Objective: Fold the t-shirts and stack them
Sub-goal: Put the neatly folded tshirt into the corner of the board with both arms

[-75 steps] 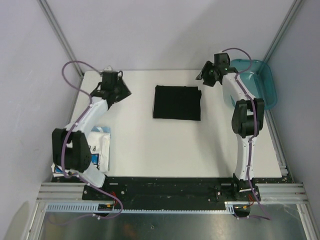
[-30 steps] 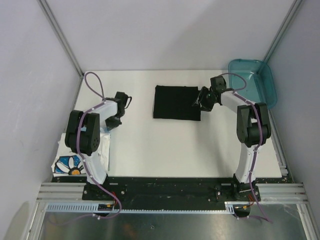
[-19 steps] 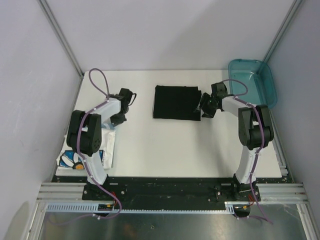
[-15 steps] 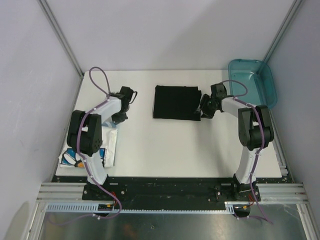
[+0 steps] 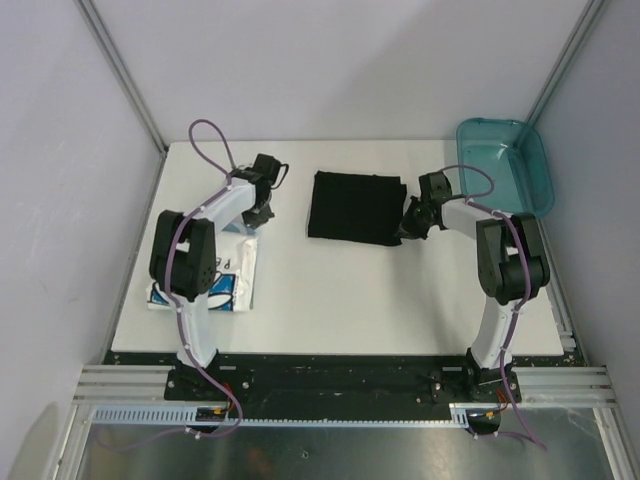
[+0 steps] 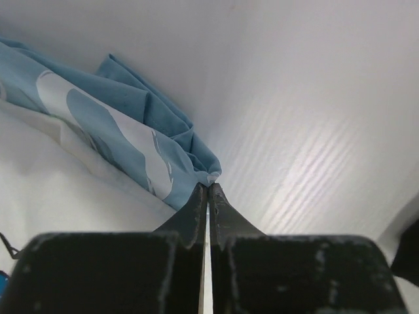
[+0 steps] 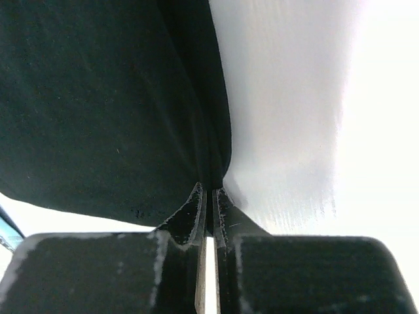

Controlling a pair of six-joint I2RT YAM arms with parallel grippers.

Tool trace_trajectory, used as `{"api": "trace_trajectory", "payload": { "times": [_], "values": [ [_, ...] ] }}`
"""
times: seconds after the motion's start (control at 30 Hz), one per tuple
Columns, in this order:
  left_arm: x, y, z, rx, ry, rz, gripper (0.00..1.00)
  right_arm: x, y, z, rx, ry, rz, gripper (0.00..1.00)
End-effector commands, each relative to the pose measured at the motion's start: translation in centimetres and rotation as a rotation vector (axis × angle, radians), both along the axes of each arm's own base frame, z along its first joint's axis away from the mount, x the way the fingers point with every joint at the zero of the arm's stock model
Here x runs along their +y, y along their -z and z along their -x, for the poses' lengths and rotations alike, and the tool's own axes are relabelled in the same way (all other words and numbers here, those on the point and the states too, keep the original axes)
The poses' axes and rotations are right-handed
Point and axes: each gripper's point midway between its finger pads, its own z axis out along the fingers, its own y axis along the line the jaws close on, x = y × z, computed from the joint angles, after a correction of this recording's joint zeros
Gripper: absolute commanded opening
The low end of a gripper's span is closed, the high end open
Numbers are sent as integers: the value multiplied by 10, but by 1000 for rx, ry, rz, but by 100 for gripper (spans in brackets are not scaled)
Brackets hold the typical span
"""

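Observation:
The black t-shirt (image 5: 352,208) lies folded as a square at the back middle of the table. My right gripper (image 5: 408,228) is shut on its right edge, pinching black cloth (image 7: 131,104) between the fingertips (image 7: 221,199). The white t-shirt with blue print (image 5: 232,278) trails down the left side of the table. My left gripper (image 5: 262,212) is shut on a bunched blue-and-white corner (image 6: 163,163) of it, held low over the table (image 6: 314,118).
A teal translucent bin (image 5: 505,165) stands at the back right corner. Grey walls with metal frame rails enclose the white table (image 5: 330,300). The arm bases sit along the black rail at the near edge.
My right gripper has closed on the black t-shirt's right edge. The left arm has pulled the white t-shirt up and to the right, away from the near left corner.

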Motion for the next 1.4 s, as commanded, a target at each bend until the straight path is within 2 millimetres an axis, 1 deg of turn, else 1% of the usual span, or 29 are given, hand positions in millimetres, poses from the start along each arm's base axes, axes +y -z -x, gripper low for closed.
{"api": "trace_trajectory", "payload": {
  "times": [0.0, 0.13, 0.23, 0.4, 0.57, 0.63, 0.67, 0.7, 0.73, 0.8, 0.83, 0.9, 0.97, 1.0, 1.03, 1.1, 1.17, 1.2, 1.3, 1.37],
  "values": [
    [-38, -17, -41, -113, -12, 124, 0, -17, -9, 19, 10, 1, 53, 2],
    [-64, -17, -62, -136, 10, 171, 0, -31, -4, 40, 43, 4, 58, 1],
    [-78, -13, -76, -141, 19, 208, 0, -39, 1, 59, 69, 3, 70, 2],
    [-94, -6, -94, -138, 63, 246, 0, -53, 3, 88, 94, 8, 104, 3],
    [-105, -6, -103, -136, 128, 270, 0, -62, 1, 108, 103, 21, 136, 5],
    [-111, -8, -107, -135, 175, 281, 4, -66, -1, 110, 100, 30, 150, 6],
    [-113, -10, -108, -133, 205, 285, 9, -68, -2, 112, 100, 32, 154, 8],
    [-116, -12, -109, -134, 234, 292, 14, -70, -3, 112, 99, 35, 156, 13],
    [-119, -16, -109, -135, 263, 296, 20, -71, -4, 112, 96, 38, 154, 21],
    [-122, -26, -107, -144, 311, 302, 36, -72, -9, 109, 78, 47, 145, 41],
    [-124, -37, -106, -159, 339, 304, 45, -73, -14, 105, 57, 52, 136, 49],
    [-129, -55, -102, -186, 400, 297, 59, -71, -26, 97, 8, 59, 114, 59],
    [-137, -76, -97, -213, 470, 310, 66, -71, -41, 87, -45, 67, 95, 63],
    [-141, -85, -94, -223, 496, 321, 68, -71, -47, 82, -71, 74, 93, 65],
    [-145, -89, -87, -219, 520, 347, 68, -73, -54, 75, -97, 84, 94, 66],
    [-153, -92, -71, -200, 549, 392, 68, -81, -62, 62, -147, 114, 105, 67],
    [-161, -88, -53, -172, 569, 419, 67, -89, -64, 46, -197, 143, 121, 68],
    [-166, -82, -42, -152, 580, 431, 66, -92, -65, 37, -221, 154, 125, 68],
    [-177, -71, -14, -106, 600, 482, 63, -101, -59, 13, -264, 187, 132, 67],
    [-181, -65, 1, -87, 604, 508, 62, -105, -54, -1, -288, 196, 125, 67]
  ]
}}
